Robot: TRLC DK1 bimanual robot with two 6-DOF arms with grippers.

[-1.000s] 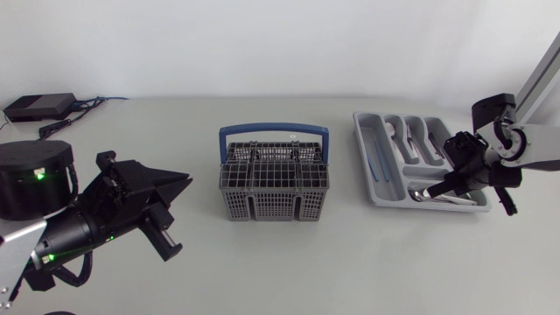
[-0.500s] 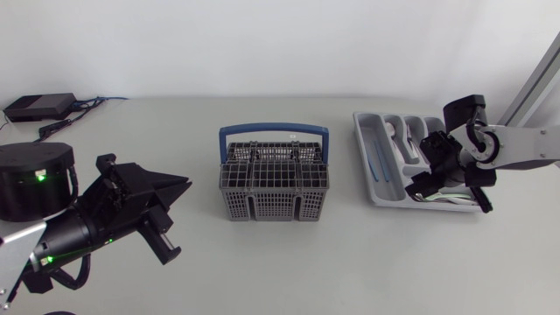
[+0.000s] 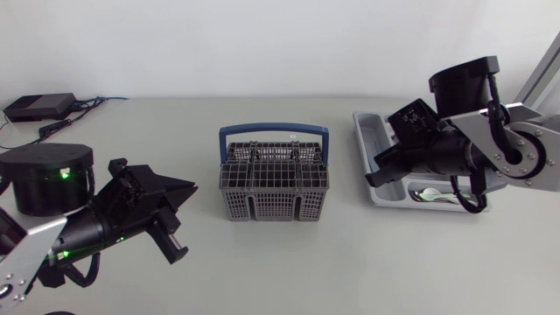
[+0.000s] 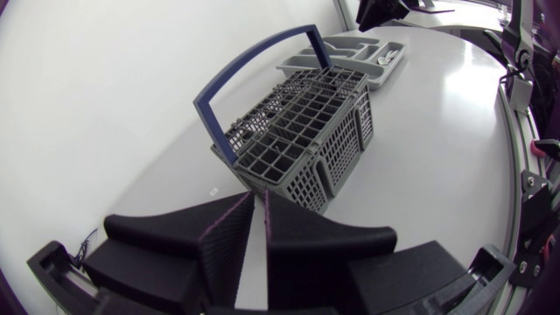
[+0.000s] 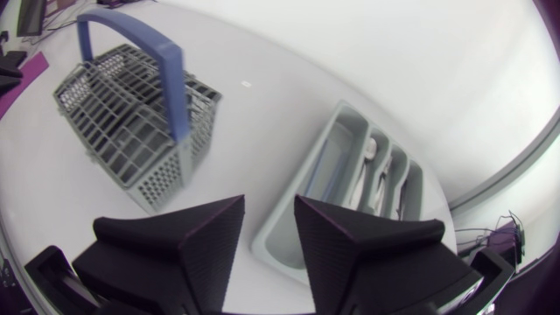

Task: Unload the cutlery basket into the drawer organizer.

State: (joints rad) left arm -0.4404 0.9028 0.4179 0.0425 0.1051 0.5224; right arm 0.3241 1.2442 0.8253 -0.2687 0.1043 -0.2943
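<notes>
The grey cutlery basket [image 3: 274,182] with a blue handle stands mid-table; no cutlery shows above its grid. It [image 5: 131,122] also appears ahead of my left gripper [image 4: 297,140] and off to one side of my right gripper. The grey drawer organizer [image 3: 372,144] lies at the right, with cutlery in its compartments [image 3: 429,193]. My right gripper [image 3: 376,172] hangs over the organizer's near-left part, open, with nothing between its fingers [image 5: 269,223]. The organizer [image 5: 367,175] lies just ahead of it. My left gripper [image 3: 182,189] is left of the basket, fingers partly open and holding nothing [image 4: 260,232].
A black box with cables [image 3: 39,107] sits at the far back left corner. My left arm's round black joint [image 3: 44,179] stands at the left edge. Bare table lies in front of the basket and the organizer.
My right gripper opened at the organizer's front compartment, then rose and moved left over the organizer. The left arm shifted only slightly.
</notes>
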